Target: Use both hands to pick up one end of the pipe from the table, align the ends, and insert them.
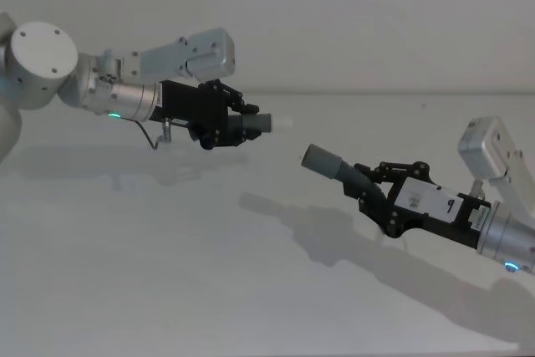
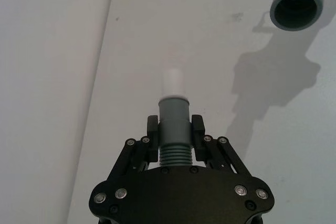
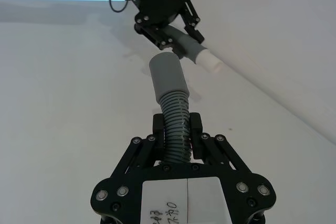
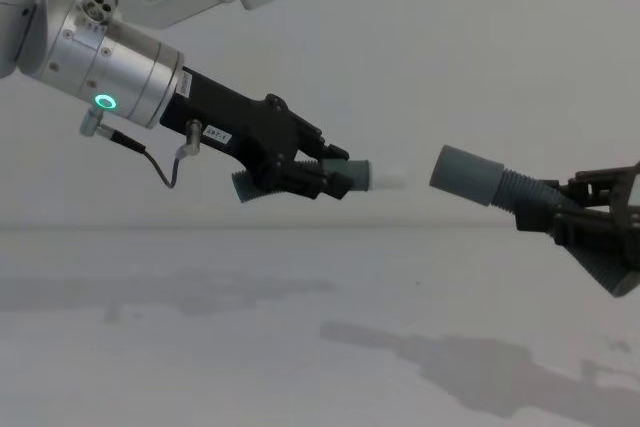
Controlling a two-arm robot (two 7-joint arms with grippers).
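Perhaps white tip; right gripper half off-frame

1. Left gripper: black linkage fingers, silver screws, small white label.
2. Left wrist: silver cylinder, green glowing ring, thin grey cable looping beneath.
3. Right gripper: black, with a white handwritten sticker.
4. Pale grey camera box on each wrist.

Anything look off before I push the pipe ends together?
Nothing damaged, but the socket collar in the right gripper sits tilted and off the axis of the white tip in the left gripper; they are apart.
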